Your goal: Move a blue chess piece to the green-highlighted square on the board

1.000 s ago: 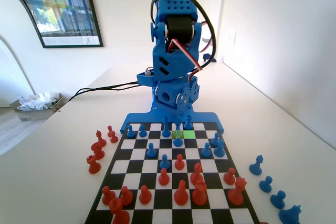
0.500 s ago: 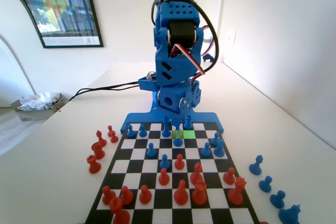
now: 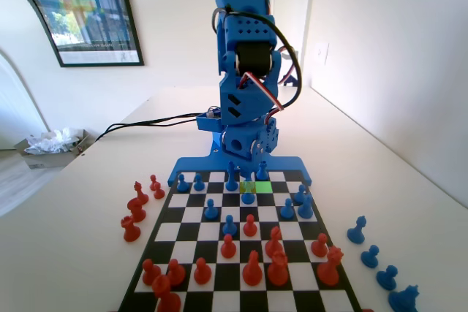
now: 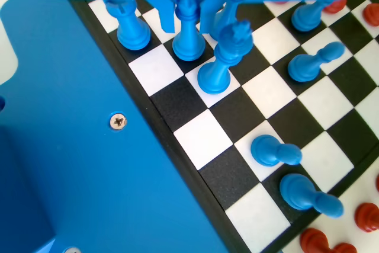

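Observation:
In the wrist view my gripper (image 4: 188, 4) hangs low over the board (image 4: 201, 140), jaws nearly shut on either side of a slim blue chess piece (image 4: 188, 31) with a wider head; narrow gaps show beside the head. A taller crowned blue piece (image 4: 220, 63) stands just right of it, and another blue piece (image 4: 131, 28) to its left. In the fixed view the blue arm is bent down at the far end, with the gripper (image 3: 246, 172) among the back-row blue pieces. The green-highlighted square (image 3: 262, 187) lies bare beside a duller yellow-green square (image 3: 245, 186).
Blue pawns (image 4: 273, 150) lean near the board's edge in the wrist view. In the fixed view red pieces (image 3: 252, 268) fill the near half, captured red pieces (image 3: 135, 210) stand off the board at left and blue ones (image 3: 371, 256) at right.
The arm has lowered and tilted a little to the right over the far rows. No piece on the board has moved.

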Controlling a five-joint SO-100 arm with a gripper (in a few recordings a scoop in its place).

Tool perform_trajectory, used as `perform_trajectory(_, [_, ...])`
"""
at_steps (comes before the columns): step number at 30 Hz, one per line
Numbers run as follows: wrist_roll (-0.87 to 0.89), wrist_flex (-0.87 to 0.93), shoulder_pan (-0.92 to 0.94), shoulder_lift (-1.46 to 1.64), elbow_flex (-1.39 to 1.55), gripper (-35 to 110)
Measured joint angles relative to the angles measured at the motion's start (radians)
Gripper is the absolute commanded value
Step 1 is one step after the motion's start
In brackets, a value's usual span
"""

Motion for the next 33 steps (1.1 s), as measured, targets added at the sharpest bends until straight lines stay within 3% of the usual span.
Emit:
perform_trajectory(8, [0.002, 0.084, 0.002, 0.0, -0.038, 1])
perform_trajectory(15, [0.067, 0.367, -0.021, 0.0, -0.225, 1])
perform_trajectory(19, [0.11, 0.433, -0.049, 0.002, -0.262, 1])
perform_trajectory(33, [0.218, 0.229, -0.15, -0.043, -0.222, 1])
